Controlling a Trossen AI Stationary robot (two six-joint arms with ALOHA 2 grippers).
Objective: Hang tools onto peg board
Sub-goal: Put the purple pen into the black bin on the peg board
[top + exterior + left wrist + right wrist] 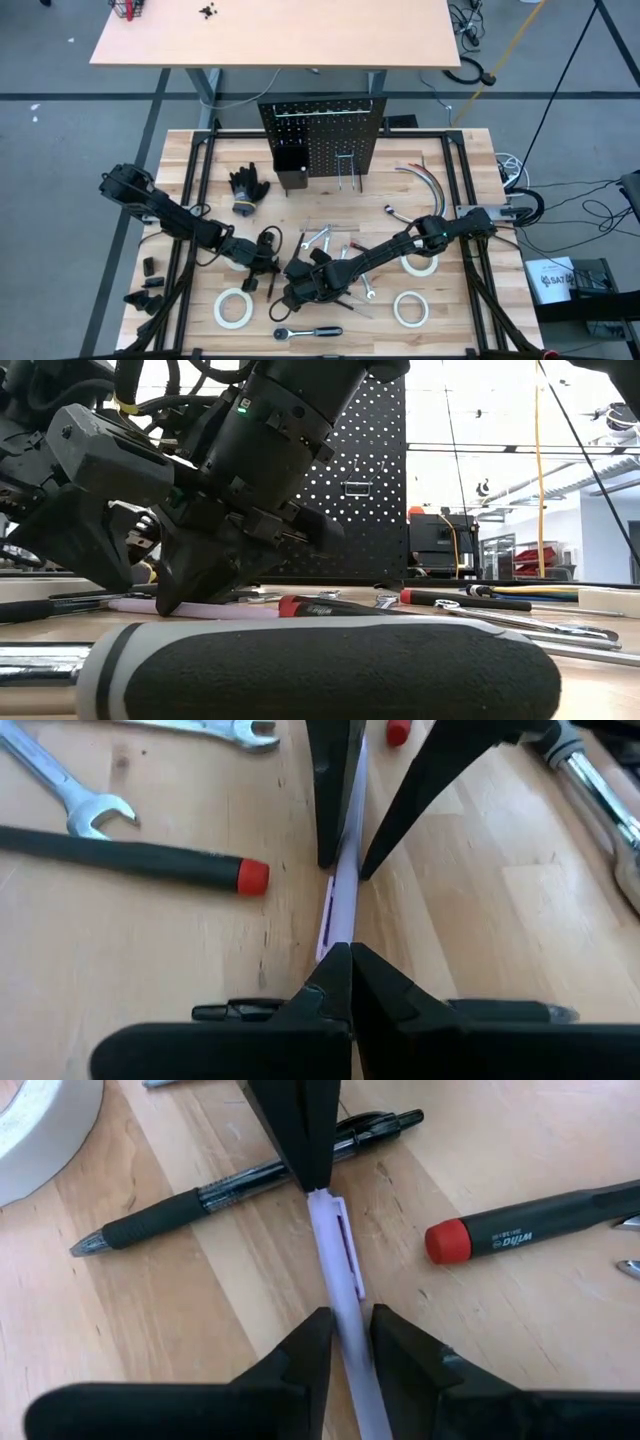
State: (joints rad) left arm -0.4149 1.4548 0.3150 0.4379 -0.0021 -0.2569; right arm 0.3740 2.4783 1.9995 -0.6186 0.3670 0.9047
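1. Right gripper [345, 1342] straddles a pale lilac pen [337, 1250] that lies flat on the wooden tabletop [520, 1330]; its two fingers sit on either side of the barrel, narrowly apart.
2. Left gripper [350, 960] has its fingers pressed together, tips at the pen's clip end — it meets the right gripper head-on along the pen.
3. Both grippers are low at the table's front centre, each arm reaching inward from its own side in the high view.
4. Just beside the pen lie a black pen [250, 1175] and a black screwdriver with a red cap [530, 1225] — its handle reads "wiha".
5. Silver open-end wrenches [70, 795] rest near the grippers, and a second black screwdriver with a red tip [140, 860] lies by them.
6. White tape rolls [233, 307] lie flat on the front of the table, and a black-handled ratchet [308, 332] lies at the front edge.
7. Peg board [325, 135] stands upright at the table's back, well apart from the grippers, with a black box bin [291, 165] on it and thin wire hooks [348, 170]; no tool can be seen hanging there.
8. Black gloves [248, 188] lie in front of the board, to its left.
9. Behind the table, a grey floor and a second tan table [270, 35] show; the low view looks into a bright workshop.
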